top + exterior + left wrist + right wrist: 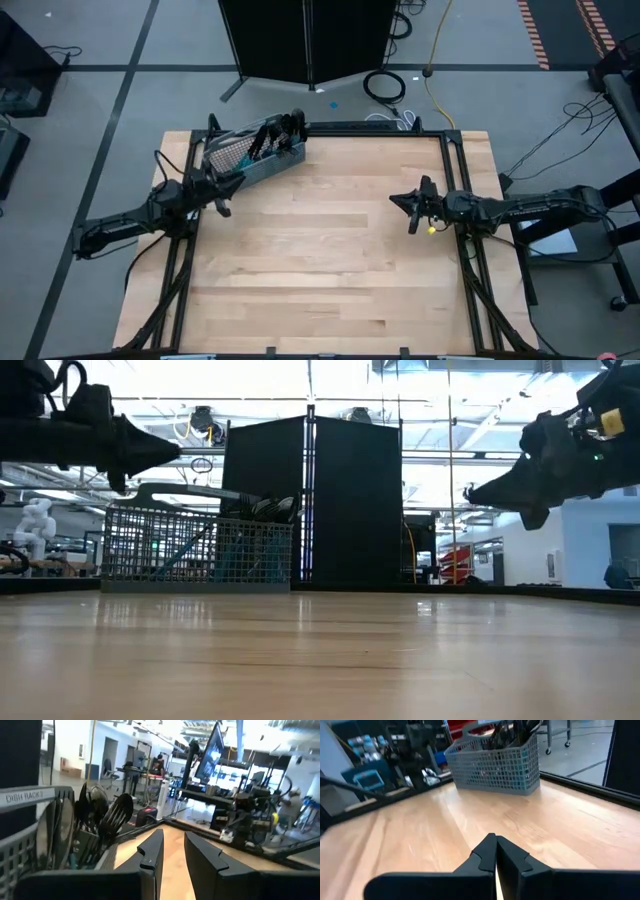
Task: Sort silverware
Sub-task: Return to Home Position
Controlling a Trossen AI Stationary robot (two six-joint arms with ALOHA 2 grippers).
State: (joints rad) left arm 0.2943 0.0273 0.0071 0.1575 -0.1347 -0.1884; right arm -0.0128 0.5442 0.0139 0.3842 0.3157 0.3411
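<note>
The silverware stands in a grey wire-mesh basket at the table's far left corner. Its dark heads point up, and light-blue handles show through the mesh. My left gripper hovers just on the near side of the basket, above the table, with its fingers a little apart. My right gripper hangs in the air over the right half of the table. It is shut and points toward the basket.
Bare wooden tabletop spreads between the two arms and toward the near edge. A black metal frame runs along the far and side edges. A tall black cabinet stands behind the far edge.
</note>
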